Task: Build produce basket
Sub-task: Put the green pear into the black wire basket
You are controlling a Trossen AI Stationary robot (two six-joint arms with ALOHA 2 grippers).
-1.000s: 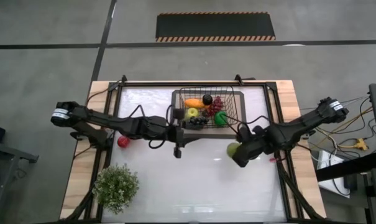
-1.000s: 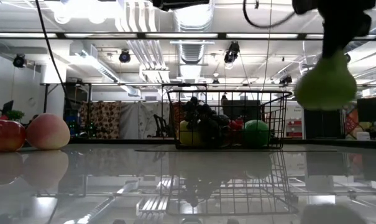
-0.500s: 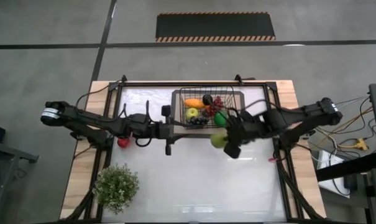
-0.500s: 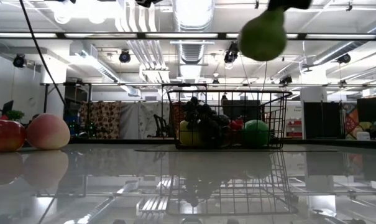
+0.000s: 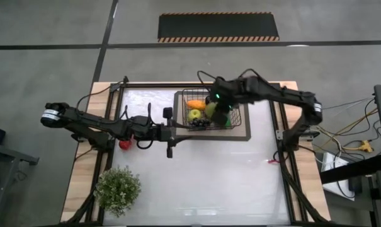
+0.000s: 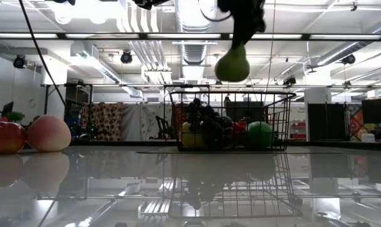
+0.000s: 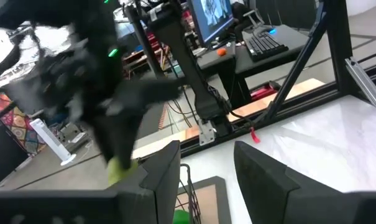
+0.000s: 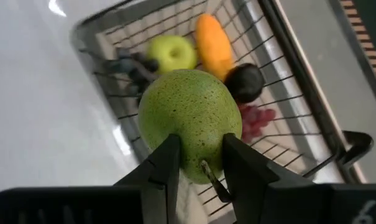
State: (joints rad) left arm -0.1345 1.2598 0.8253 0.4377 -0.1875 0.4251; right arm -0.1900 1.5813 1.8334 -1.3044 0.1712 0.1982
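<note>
While over basket [image 5: 237,110] | right end effector [image 8: 199,163] clamps green pear [image 8: 184,119] | arm outstretched

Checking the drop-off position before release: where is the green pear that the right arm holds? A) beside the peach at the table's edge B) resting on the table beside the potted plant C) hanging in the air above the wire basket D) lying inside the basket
C: the right gripper holds the green pear in the air over the basket, clear of its rim.
</note>
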